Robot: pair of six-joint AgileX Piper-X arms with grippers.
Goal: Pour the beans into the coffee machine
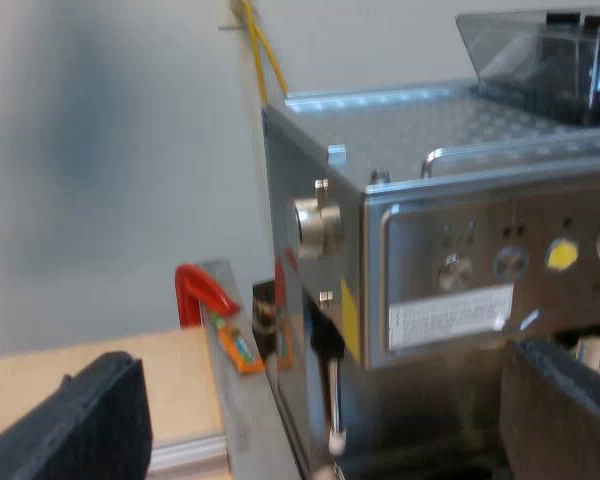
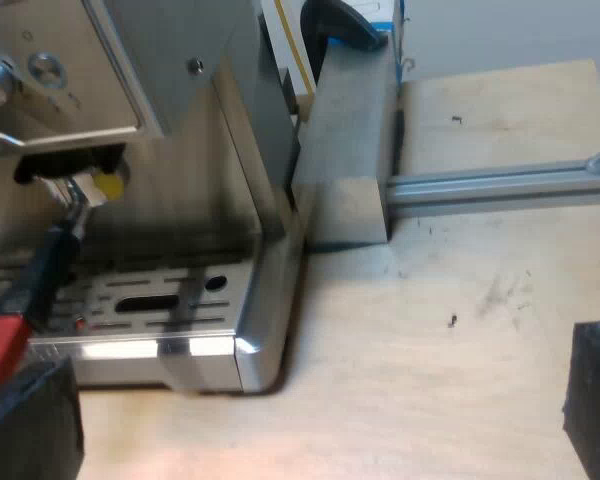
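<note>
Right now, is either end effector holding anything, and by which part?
Nothing is held: left end effector and right end effector are both open, empty, by the espresso machine.

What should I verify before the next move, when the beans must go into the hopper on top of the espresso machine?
1. Left gripper free: ok, open, nothing between its fingers, facing the espresso machine.
2. Right gripper free: ok, open over the table, beside the drip tray.
3. Beans ready to pour: not ok, neither gripper holds anything.
4. Hopper open on top: cannot tell, a lid cannot be made out.
5. Holder out of the way: ok, locked into the machine's front, its handle over the drip tray.
</note>
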